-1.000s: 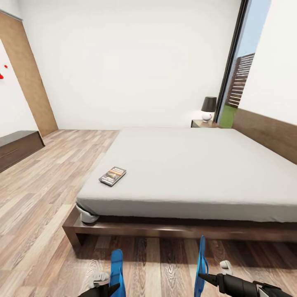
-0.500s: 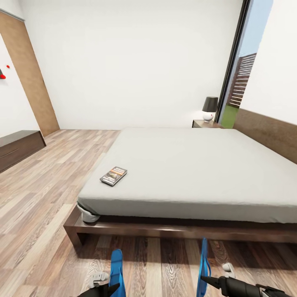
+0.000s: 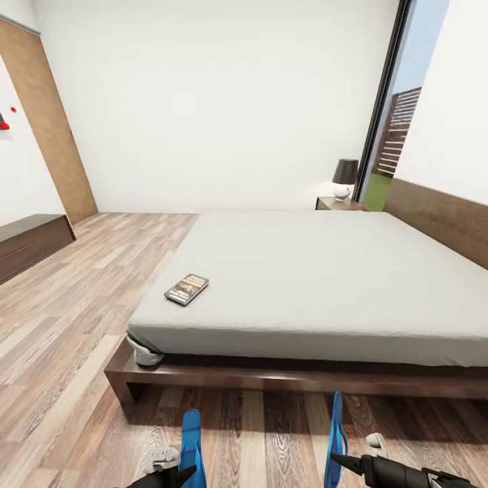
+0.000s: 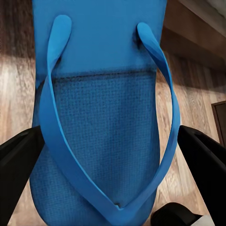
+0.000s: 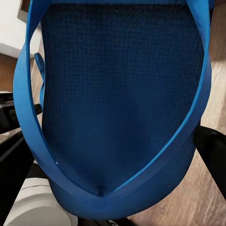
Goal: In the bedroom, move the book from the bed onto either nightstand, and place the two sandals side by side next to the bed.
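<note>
The book lies flat on the bed, near the mattress's front left corner. Down by the foot of the bed, both blue sandals are held well above the wood floor. My left gripper is shut on the left sandal, which is held on edge, straps toward the gripper. In the left wrist view that sandal spans the gap between the black fingers. My right gripper is shut on the right sandal, turned on edge; its sole sits between the fingers. A nightstand stands at the bed's far right corner.
A black-shaded lamp sits on the nightstand beside a tall dark-framed window. A long dark dresser lines the left wall next to a brown door. Wood-plank floor runs along the bed's left side.
The view has shifted very slightly. My right gripper and its sandal have sunk a little lower in the picture. The book and left sandal stay where they were.
</note>
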You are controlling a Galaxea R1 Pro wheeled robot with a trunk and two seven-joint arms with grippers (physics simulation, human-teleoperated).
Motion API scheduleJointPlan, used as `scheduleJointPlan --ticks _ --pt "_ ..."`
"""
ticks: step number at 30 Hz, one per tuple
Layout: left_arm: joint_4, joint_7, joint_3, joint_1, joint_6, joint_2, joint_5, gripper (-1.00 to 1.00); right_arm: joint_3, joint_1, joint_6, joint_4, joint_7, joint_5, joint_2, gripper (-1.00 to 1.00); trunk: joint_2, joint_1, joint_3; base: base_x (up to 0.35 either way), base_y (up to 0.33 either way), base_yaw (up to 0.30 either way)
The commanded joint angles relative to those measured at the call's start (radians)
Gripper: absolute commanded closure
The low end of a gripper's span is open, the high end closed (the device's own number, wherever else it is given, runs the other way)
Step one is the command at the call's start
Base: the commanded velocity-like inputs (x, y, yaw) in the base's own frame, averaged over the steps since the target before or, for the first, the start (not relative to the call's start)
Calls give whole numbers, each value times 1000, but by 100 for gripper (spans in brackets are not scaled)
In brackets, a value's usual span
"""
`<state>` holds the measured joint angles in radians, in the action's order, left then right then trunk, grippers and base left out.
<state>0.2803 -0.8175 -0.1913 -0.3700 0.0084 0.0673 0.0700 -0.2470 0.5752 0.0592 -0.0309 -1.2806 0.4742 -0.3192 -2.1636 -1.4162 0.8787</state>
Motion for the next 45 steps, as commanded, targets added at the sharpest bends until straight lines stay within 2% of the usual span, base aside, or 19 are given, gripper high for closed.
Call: scheduleJointPlan --ticks 1,6,7,10,15,19,22,23,26,27,30,33,34,36,37,40,41,43,45 --pt "-1 -3 0 0 1 0 5 100 -8 1 6 -3 -5 11 0 100 0 0 1 0 0 0" --pt "-1 -3 0 -1 1 0 5 100 -7 1 6 -3 1 11 0 100 0 0 1 0 0 0" --pt "-1 -4 0 -1 1 0 4 100 -7 1 6 -3 16 11 0 100 0 0 1 0 0 0" --pt "0 -4 0 -1 1 1 4 100 -6 1 6 -3 133 11 0 100 0 0 1 0 0 0" --pt "0 -5 -1 -1 1 4 4 100 -6 1 9 -4 175 12 -6 100 0 0 1 0 0 0" --pt "0 -5 -2 -1 1 5 4 100 -7 1 11 -4 165 13 -48 100 0 0 1 0 0 0" --pt "1 -5 -3 -1 1 9 5 100 -6 1 11 -4 60 14 -88 100 0 0 1 0 0 0" --pt "3 -4 -5 -1 1 11 5 100 -6 1 12 -4 22 16 -113 100 0 0 1 0 0 0" --pt "8 -5 -7 -1 1 33 5 100 -7 1 13 -5 -2 51 -159 100 0 0 1 0 0 0" --pt "13 -5 -7 -1 1 49 5 100 -7 1 13 -6 -5 73 -168 100 0 0 1 0 0 0" --pt "38 -3 -7 -1 1 81 5 100 -8 1 13 -5 -7 93 -175 100 0 0 1 0 0 0" --pt "92 63 -5 -1 4 94 3 100 -8 1 13 -4 -6 98 -177 100 0 0 1 0 0 0" --pt "117 131 0 -1 9 94 -8 100 -8 1 13 -4 -6 99 -178 100 0 0 1 0 0 0" --pt "138 211 12 -1 25 88 -50 100 -8 2 13 -4 -5 99 -178 100 0 0 1 0 0 0" --pt "146 251 22 -2 54 68 -105 100 -8 2 13 -4 -5 99 -178 100 0 0 1 0 0 0" --pt "162 335 30 -7 123 16 -238 100 -8 1 13 -4 -5 99 -178 100 0 0 1 0 0 0" --pt "184 394 32 -9 149 -9 -295 100 -8 1 13 -4 -5 100 -178 100 0 0 1 0 0 0" --pt "206 488 34 -10 179 -38 -367 100 -8 2 12 -4 -5 100 -178 100 0 0 1 0 0 0" --pt "211 519 30 -10 187 -46 -386 100 -8 2 11 -4 -5 100 -178 100 0 0 1 0 0 0"
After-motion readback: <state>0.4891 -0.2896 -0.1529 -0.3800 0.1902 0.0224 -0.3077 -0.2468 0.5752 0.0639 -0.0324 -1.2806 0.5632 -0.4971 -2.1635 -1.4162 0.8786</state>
